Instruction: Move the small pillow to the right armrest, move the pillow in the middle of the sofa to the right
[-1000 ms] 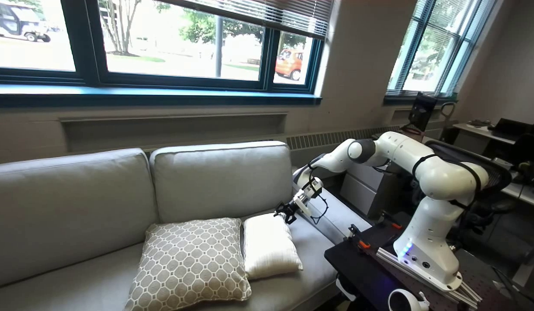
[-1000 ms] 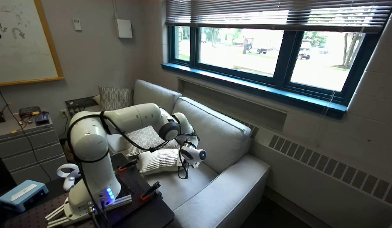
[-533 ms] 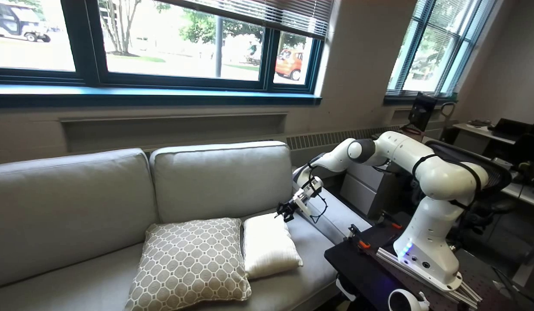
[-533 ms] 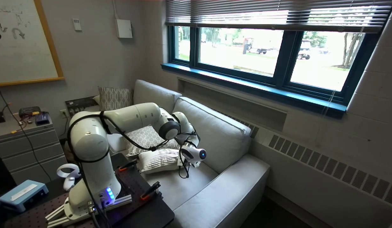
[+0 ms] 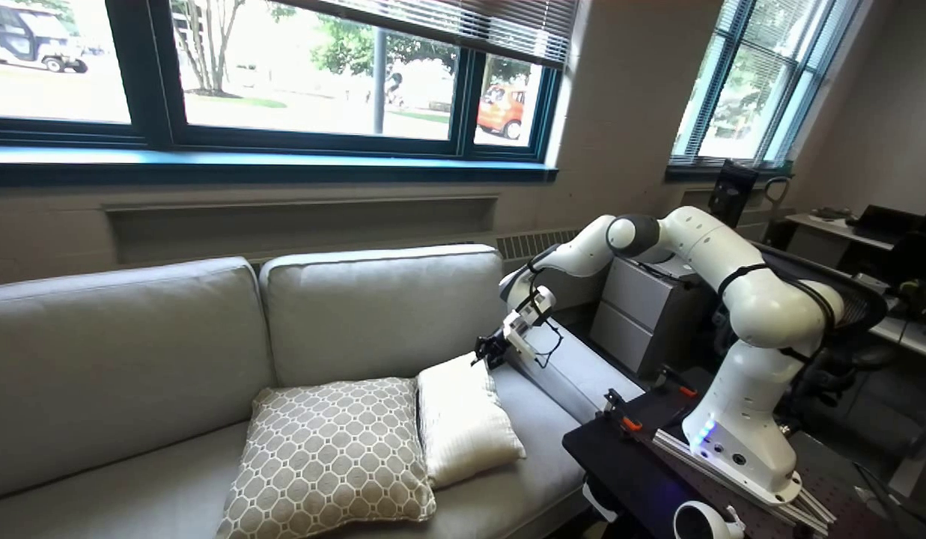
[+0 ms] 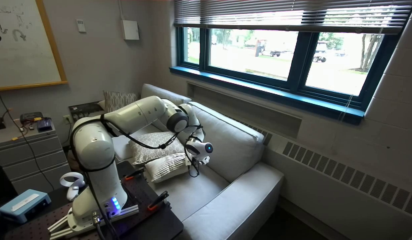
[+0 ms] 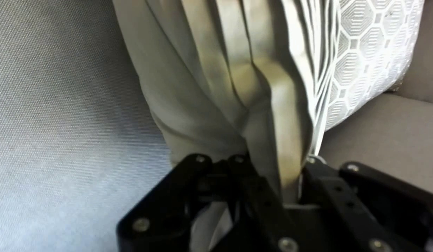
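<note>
The small pillow (image 5: 466, 427), white with pleats, leans against the larger patterned pillow on the sofa seat. Its back corner is raised, and my gripper (image 5: 489, 350) is shut on it. Bunched pleats of the small pillow (image 7: 202, 87) run down between the black fingers (image 7: 251, 182) in the wrist view. The patterned pillow (image 5: 335, 449), beige with a white lattice, is the pillow in the middle of the sofa. It lies on the seat, its edge touching the small one. The right armrest (image 6: 242, 200) has nothing on it and lies just beyond my gripper.
Back cushions (image 5: 388, 311) of the sofa rise behind the pillows. A black table (image 5: 620, 464) carrying the arm's base stands against the sofa front, with clamps (image 6: 158, 200) at its edge. Another patterned pillow (image 6: 121, 101) sits at the sofa's far end.
My gripper has closed on the small pillow's back corner and risen a little. That corner has come up with it, tilting the small pillow. The patterned pillow has hardly moved.
</note>
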`<state>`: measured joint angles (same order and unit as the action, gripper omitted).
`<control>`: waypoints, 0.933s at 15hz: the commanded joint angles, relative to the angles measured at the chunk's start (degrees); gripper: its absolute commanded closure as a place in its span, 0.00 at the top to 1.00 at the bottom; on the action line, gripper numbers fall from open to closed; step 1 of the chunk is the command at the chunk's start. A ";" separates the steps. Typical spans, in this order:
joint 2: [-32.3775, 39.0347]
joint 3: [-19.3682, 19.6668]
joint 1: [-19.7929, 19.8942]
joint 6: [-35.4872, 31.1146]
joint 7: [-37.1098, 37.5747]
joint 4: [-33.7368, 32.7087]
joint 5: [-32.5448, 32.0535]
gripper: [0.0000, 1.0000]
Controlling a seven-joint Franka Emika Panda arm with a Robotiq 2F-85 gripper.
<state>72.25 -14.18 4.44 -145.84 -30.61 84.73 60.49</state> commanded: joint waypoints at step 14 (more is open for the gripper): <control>-50.47 10.65 -10.31 -3.66 30.99 47.25 -18.81 0.08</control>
<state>32.87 -8.38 -3.59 -152.90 -9.56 122.62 49.52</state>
